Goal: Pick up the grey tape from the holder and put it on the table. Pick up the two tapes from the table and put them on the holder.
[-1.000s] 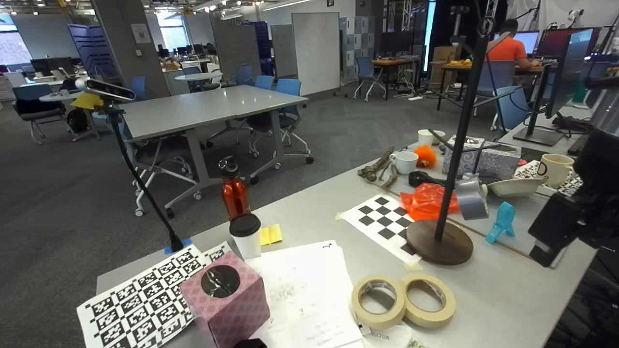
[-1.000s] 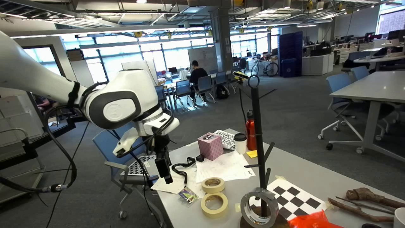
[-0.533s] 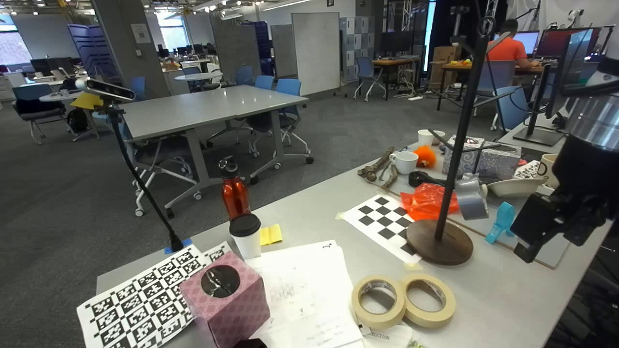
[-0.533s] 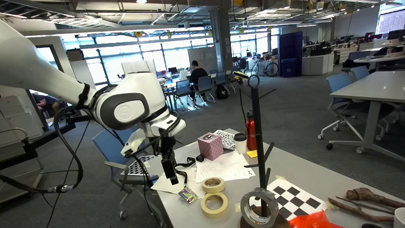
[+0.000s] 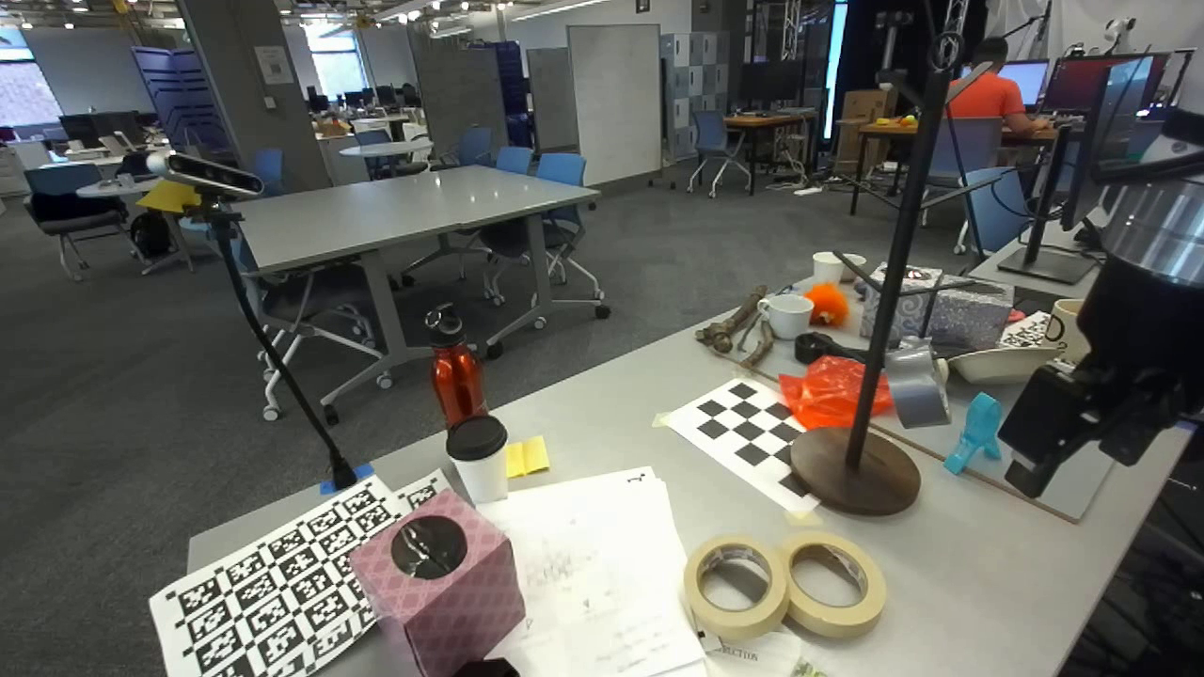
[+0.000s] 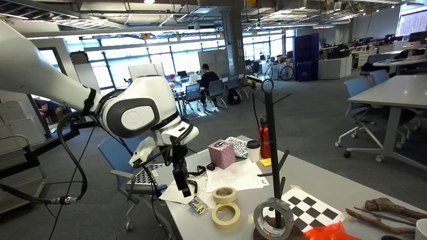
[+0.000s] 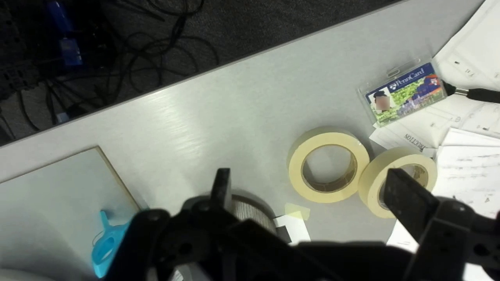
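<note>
The grey tape (image 5: pixel 917 384) (image 6: pixel 259 218) hangs on a low branch of the black holder (image 5: pixel 898 273) (image 6: pixel 272 133), above its round brown base. The two tapes, cream rolls (image 5: pixel 701 583) (image 5: pixel 870 592), lie flat side by side on the table (image 5: pixel 978 583); they also show in the wrist view (image 7: pixel 297 171) (image 7: pixel 373 187). My gripper (image 7: pixel 310 175) is open and empty, above the table beside the holder and tapes, in both exterior views (image 5: pixel 1077 461) (image 6: pixel 185 190). In the wrist view, its left finger covers part of the base (image 7: pixel 252 212); the grey tape is mostly hidden.
A blue clamp (image 5: pixel 978 432) stands near the holder. A red plastic bag (image 5: pixel 832 390), white mug (image 5: pixel 786 317) and sticks (image 5: pixel 729 324) lie behind it. A pink tissue box (image 6: pixel 222 155), papers and an ID card (image 7: pixel 406 93) lie past the tapes. The table edge (image 7: pixel 234 62) shows.
The arm has moved over the table toward the tapes and holder, to the right in an exterior view, and is still moving. The rolls and the holder have not moved.
</note>
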{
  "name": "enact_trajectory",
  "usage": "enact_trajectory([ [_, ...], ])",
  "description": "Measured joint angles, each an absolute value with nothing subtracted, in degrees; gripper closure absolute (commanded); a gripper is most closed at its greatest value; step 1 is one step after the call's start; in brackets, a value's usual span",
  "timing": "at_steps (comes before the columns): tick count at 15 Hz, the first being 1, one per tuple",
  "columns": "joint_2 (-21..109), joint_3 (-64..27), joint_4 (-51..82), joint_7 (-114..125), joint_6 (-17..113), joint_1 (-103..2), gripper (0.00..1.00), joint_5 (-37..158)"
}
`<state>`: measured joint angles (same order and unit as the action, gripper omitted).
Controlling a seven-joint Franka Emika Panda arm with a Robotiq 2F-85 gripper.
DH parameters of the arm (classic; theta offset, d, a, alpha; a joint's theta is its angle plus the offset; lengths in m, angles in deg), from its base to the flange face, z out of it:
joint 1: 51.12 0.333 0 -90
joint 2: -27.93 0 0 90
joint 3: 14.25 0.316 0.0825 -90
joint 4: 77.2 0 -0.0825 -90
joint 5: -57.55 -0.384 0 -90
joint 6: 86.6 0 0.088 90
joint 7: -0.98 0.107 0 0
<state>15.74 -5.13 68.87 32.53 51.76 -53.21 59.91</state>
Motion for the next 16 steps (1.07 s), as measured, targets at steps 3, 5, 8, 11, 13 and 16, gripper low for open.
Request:
enact_trajectory([
  [3, 15.6, -7.6, 69.0, 30.7, 51.8, -53.6, 0.0, 62.6],
  [5, 15.5, -9.3, 69.1, 28.9, 51.8, -54.2, 0.0, 64.2],
  [8, 15.5, -11.5, 69.1, 26.0, 51.8, -55.4, 0.0, 66.1],
  [11, 15.4, -12.8, 69.1, 24.3, 51.8, -56.0, 0.0, 66.2],
  [13, 15.3, -12.8, 69.1, 24.2, 51.8, -56.0, 0.0, 66.2],
  [16, 15.3, -12.8, 69.1, 24.2, 51.8, -56.0, 0.0, 66.2],
])
